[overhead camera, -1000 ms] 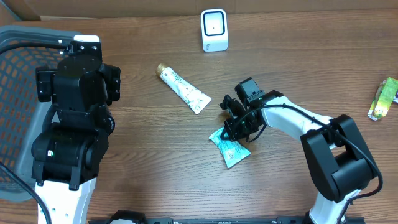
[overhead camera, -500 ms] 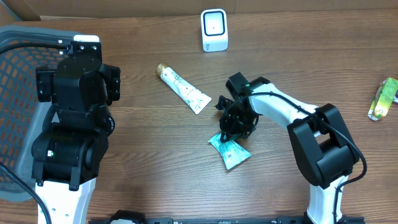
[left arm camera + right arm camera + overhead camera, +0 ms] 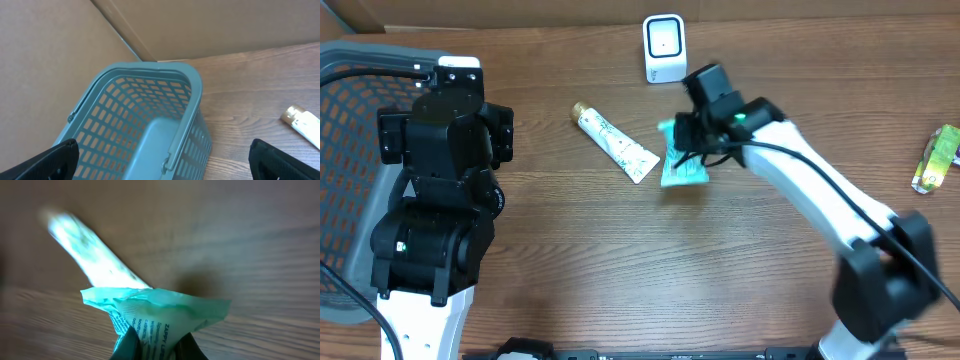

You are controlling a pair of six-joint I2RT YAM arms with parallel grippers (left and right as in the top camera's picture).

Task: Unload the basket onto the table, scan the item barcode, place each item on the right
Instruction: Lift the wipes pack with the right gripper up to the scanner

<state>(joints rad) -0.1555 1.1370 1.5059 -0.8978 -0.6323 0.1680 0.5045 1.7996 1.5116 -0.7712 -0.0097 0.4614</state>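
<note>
The big change is the teal packet (image 3: 682, 166): it is no longer flat on the desk (image 3: 620, 260) well in front of the scanner (image 3: 665, 47). It now hangs clear of the wood, just in front of the scanner and a little to its right. The right fingers (image 3: 126, 345) are pinched nearly shut on the packet's lower edge, and the crumpled top fans out above them in the wrist view. The white tube (image 3: 615, 143) lies in front of the scanner to its left, near the packet but not touching it. It smears in the right wrist view, so I judge the arm is mid-swing.

For the task, I read the pick-up as done and only the presenting as left. The print I see on the packet may be plain text; the view is too blurred to find the barcode, so I may need to turn the wrist before the scanner's window.

The left fingers (image 3: 47, 160) stand spread wide and hold nothing, parked over the basket (image 3: 195, 100), far to the scanner's left
</note>
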